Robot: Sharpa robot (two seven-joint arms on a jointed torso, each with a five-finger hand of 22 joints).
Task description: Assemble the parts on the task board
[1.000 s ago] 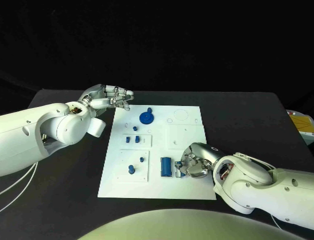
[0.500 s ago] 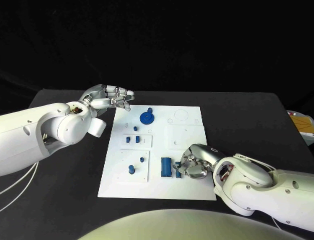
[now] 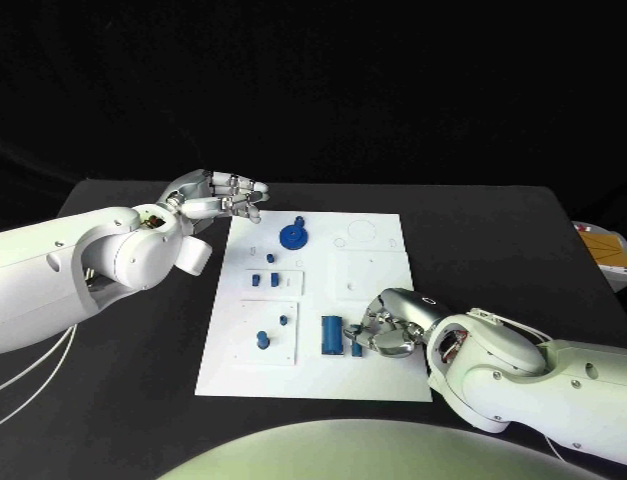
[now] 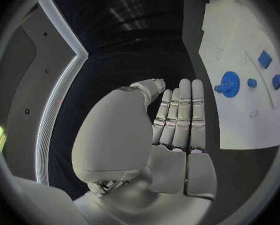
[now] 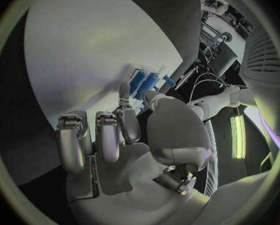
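- Right hand [image 3: 388,328] low on the near right part of the task board [image 3: 378,375], fingers curled down round a small blue part [image 3: 358,346] just beside the blue cylinder [image 3: 332,333]; seems pinched at the fingertips, though the grip itself partly hidden by the palm.
- Seen from the right wrist view: fingertips [image 5: 124,92] reaching to the blue pieces [image 5: 145,81] on the white plate, other fingers bent and apart. Probably held so low to seat or lift that piece at its slot beside the cylinder.
- Further in on the board: two small blue parts [image 3: 274,329] in a recessed panel on the near left, then two more [image 3: 264,279] in the panel above it, standing as if already placed.
- Beyond those: blue gear [image 3: 294,236] with a small blue knob just by it, near the far edge; faint round outlines on the far right corner unfilled, so assembly judged part done.
- Farthest: left hand [image 3: 215,196] off the board's far left corner, above the black table [image 3: 140,400], fingers straight and side by side with the thumb folded across, nothing in it, touching nothing; likely parked clear of the work.
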